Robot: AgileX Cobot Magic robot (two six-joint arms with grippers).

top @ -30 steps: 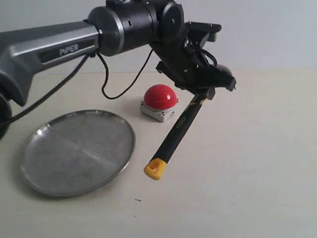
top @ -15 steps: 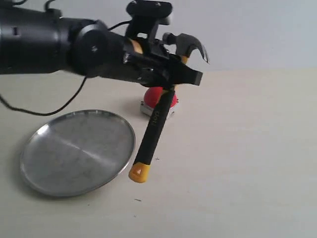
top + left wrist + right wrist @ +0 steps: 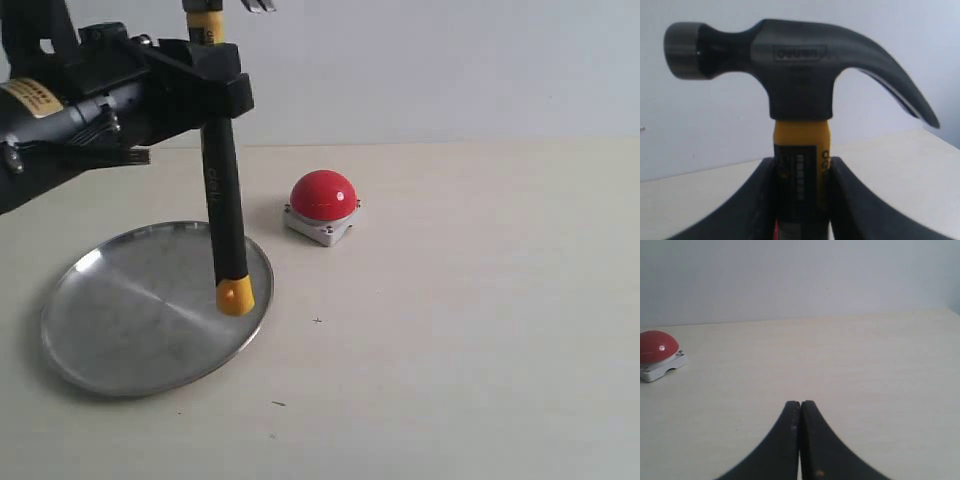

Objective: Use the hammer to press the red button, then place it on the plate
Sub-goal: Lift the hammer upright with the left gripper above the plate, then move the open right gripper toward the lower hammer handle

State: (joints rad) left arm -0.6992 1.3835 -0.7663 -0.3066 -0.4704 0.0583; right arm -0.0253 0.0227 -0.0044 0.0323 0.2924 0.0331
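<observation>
My left gripper (image 3: 212, 85) is shut on the hammer (image 3: 224, 200) near its yellow neck and holds it almost upright. The black handle hangs down, and its yellow end (image 3: 235, 296) hovers over the right part of the silver plate (image 3: 130, 330). The head is mostly cut off at the top of the exterior view. In the left wrist view the dark head (image 3: 790, 65) stands above the left gripper (image 3: 801, 165). The red button (image 3: 323, 195) on its grey base sits to the right of the plate, untouched. My right gripper (image 3: 800, 405) is shut on nothing, and the red button (image 3: 657, 347) lies far off to its side.
The beige tabletop (image 3: 480, 330) stretches right and forward of the button. A pale wall closes the back. The left arm's black body (image 3: 70, 110) fills the upper left of the exterior view, above the plate.
The left arm has swung left from the button, carrying the hammer with it. The handle has gone from slanted to nearly vertical, and its yellow end now hangs over the plate.
</observation>
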